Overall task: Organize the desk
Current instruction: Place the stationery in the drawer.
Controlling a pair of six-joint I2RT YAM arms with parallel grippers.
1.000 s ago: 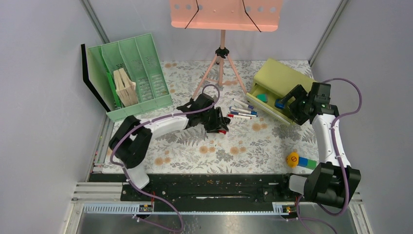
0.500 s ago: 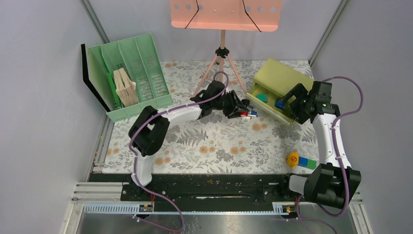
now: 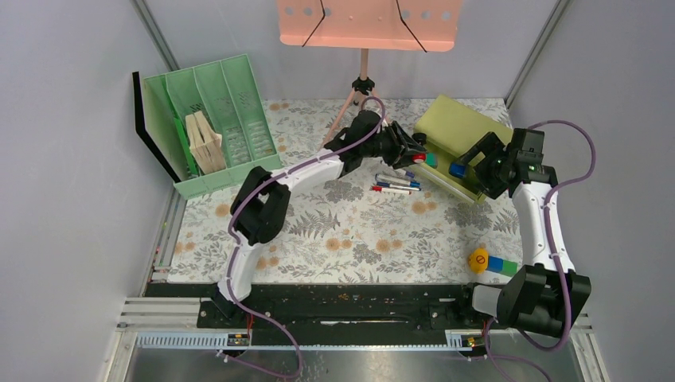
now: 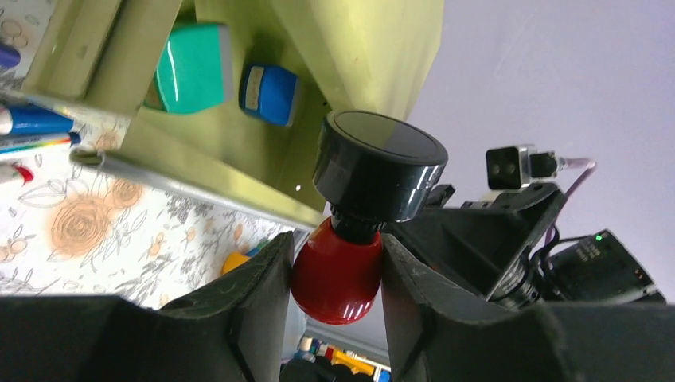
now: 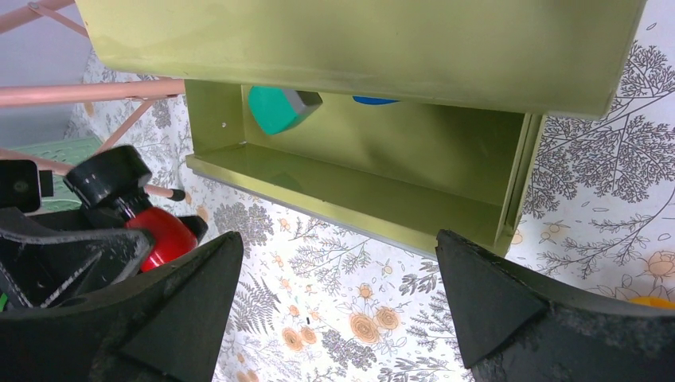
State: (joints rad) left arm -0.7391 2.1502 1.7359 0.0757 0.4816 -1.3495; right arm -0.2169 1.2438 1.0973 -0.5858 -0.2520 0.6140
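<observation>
Left fingers (image 4: 255, 310) pinching the red stamp (image 4: 341, 272), right fingers (image 5: 493, 306) spread, you are aiming for the bare floor of the drawer (image 5: 382, 155).

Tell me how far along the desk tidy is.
Done: a teal stamp and a blue stamp lie in the open drawer. In hand: the left gripper holds a red stamp by the drawer. Remaining: pens and blocks lie loose on the desk.

Bare desk (image 3: 358, 239) midfield; drawer (image 5: 382, 171) floor free beside teal stamp (image 5: 276, 108)
</observation>
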